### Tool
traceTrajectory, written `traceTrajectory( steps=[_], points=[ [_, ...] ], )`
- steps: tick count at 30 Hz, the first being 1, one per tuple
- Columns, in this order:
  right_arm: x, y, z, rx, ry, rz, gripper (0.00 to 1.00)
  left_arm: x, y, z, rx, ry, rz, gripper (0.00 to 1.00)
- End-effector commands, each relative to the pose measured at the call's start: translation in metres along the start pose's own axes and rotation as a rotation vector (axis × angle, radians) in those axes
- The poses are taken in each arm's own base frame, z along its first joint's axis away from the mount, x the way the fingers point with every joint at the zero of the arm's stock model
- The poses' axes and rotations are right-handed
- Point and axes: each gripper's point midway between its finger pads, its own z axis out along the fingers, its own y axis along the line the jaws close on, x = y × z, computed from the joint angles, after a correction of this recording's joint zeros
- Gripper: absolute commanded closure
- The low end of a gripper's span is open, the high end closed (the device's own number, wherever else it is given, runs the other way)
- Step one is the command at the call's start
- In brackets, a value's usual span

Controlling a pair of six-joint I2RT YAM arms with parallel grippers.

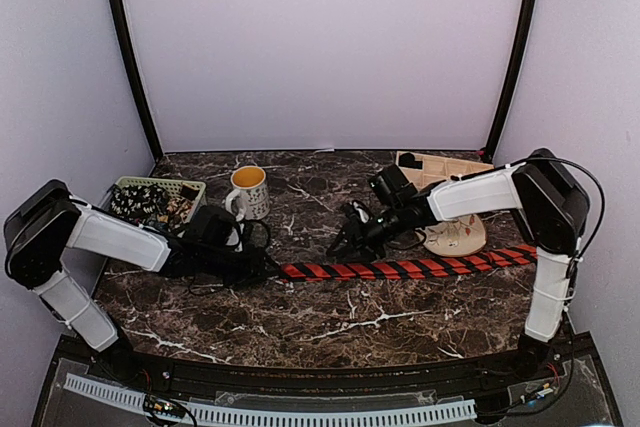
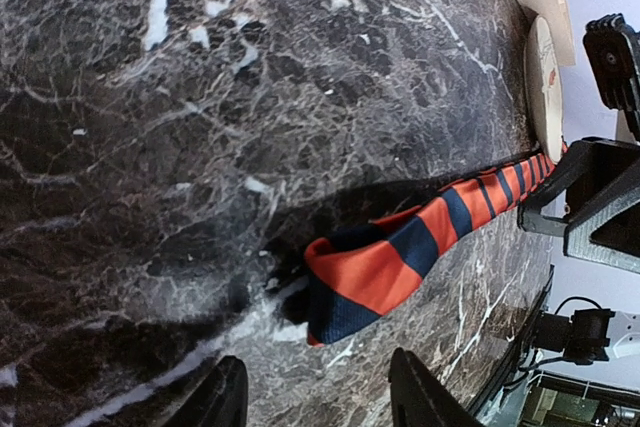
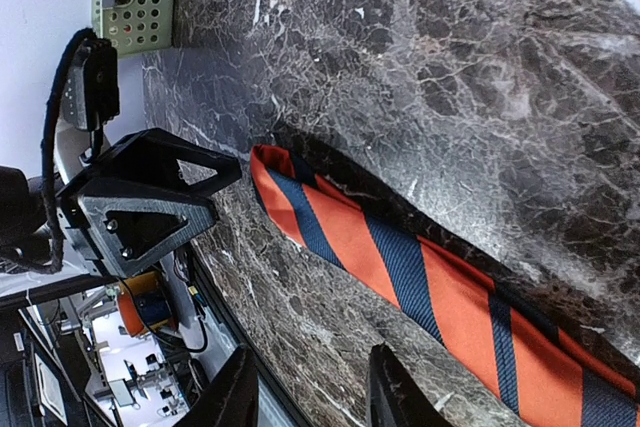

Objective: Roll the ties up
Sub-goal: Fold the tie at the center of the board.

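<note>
striped tie (image 1: 400, 268) lies flat on the surface (image 1: 300, 332), from centre out to the right edge. Light, limp, likely slick: expect sliding and springing unrolled. Take the tip end, just beside left pincer (image 2: 320, 402). It and right pincer (image 3: 312, 397) are both partly open, empty.

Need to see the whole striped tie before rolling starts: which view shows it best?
Top external: the striped tie lies unrolled, nearly all of it visible across the table. Both wrist views show only part: the left wrist, its end close up; the right wrist, that same end and a stretch behind it.
</note>
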Motion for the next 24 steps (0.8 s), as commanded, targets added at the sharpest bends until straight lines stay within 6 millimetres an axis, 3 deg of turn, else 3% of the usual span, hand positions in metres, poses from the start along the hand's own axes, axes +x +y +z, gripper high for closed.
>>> traceTrajectory(
  steps=[1, 9, 15, 24],
  points=[
    [-0.003, 0.009, 0.014, -0.009, 0.008, -0.049, 0.67, 0.000, 0.006, 0.009, -0.018, 0.015, -0.034, 0.51],
    [-0.001, -0.011, 0.033, 0.036, 0.029, -0.028, 0.75, 0.000, -0.001, 0.029, 0.041, 0.056, -0.046, 0.70],
    [0.003, -0.018, 0.045, 0.058, 0.042, -0.016, 0.77, -0.007, -0.007, 0.010, 0.031, 0.009, 0.004, 0.99],
    [0.013, -0.012, 0.074, 0.068, 0.101, -0.028, 0.80, -0.012, -0.031, -0.019, 0.057, -0.005, 0.122, 1.00]
  ],
)
